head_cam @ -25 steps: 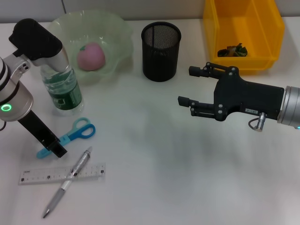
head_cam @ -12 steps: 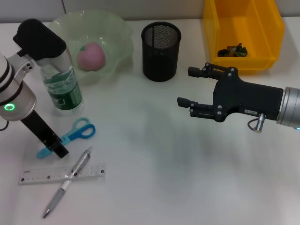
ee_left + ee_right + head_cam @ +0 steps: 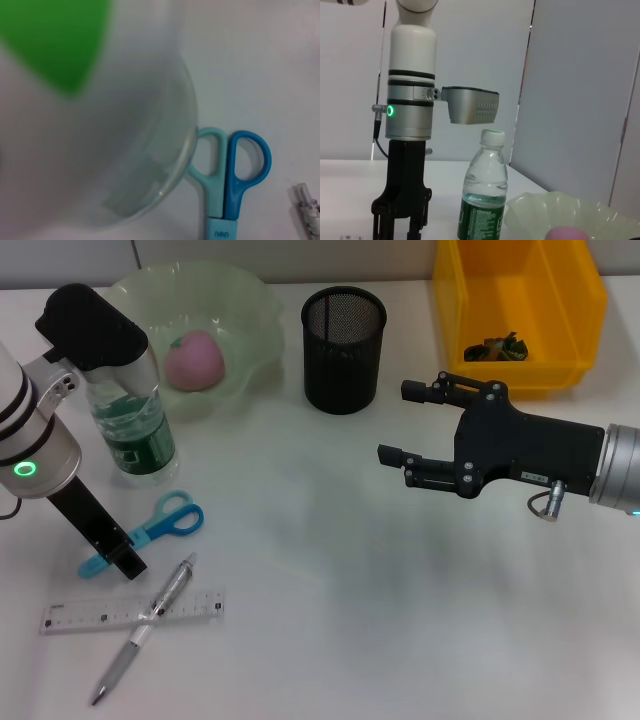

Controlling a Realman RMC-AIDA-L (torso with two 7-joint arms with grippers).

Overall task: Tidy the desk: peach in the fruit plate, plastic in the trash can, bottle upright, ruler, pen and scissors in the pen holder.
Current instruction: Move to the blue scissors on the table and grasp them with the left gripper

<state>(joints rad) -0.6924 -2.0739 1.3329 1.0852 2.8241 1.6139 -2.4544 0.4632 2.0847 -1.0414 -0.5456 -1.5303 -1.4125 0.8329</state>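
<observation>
White desk carries everything. At 10 o'clock the bottle stands upright beside the fruit plate with the peach. Left gripper points down near the scissors, just above pen and ruler; its fingers I cannot tell. Right gripper hovers at 3 o'clock, fingers wide, empty

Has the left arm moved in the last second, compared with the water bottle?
Yes. In the head view its black wrist housing has shifted slightly right and a touch nearer, covering more of the standing water bottle; its tool hardly moved.
</observation>
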